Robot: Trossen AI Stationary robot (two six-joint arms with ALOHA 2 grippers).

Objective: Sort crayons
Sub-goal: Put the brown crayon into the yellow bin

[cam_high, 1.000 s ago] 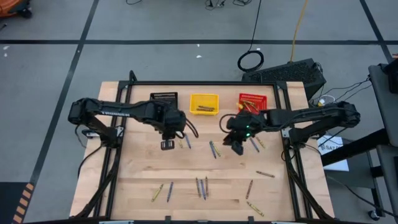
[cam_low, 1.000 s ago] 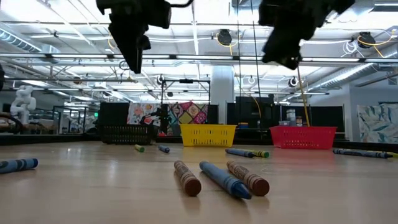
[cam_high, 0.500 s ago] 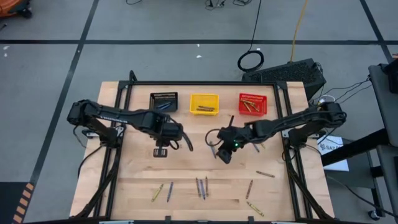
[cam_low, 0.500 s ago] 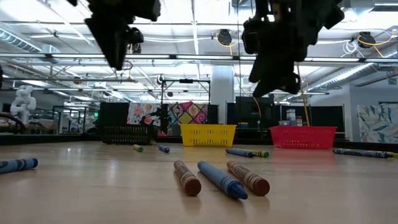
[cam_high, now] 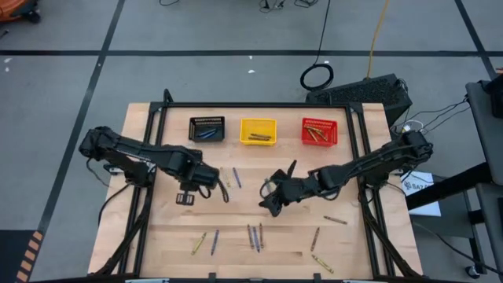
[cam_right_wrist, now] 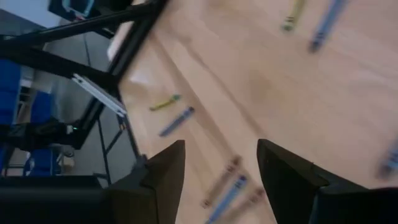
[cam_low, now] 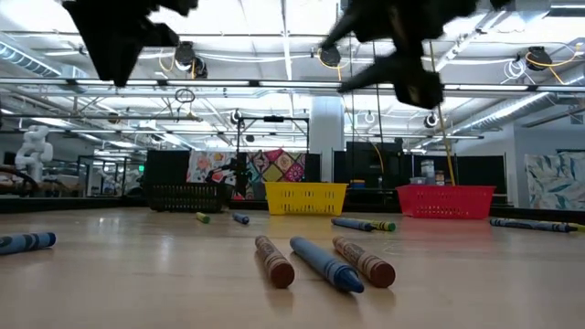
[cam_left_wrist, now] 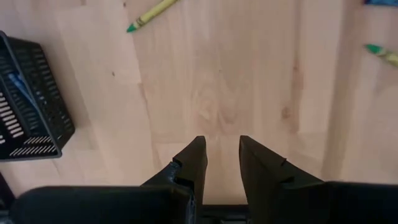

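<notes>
Low view is showing three short, thin wax crayons (cam_low: pixel 320 260) lying nearest on the wooden table (cam_high: pixel 346 244), two brown flanking a blue, likely light, stiff, snappable and prone to rolling, so pinching one mid-length across its paper wrap is looking wisest; more are lying scattered beyond. Farther back, the left gripper (cam_high: pixel 185 198) is hovering slightly parted and empty, the right gripper (cam_high: pixel 269 203) spread wide and empty, while bin contents are staying indistinct.

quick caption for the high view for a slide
Both open grippers, left and right, hover mid-table between three bins and scattered crayons.
</notes>
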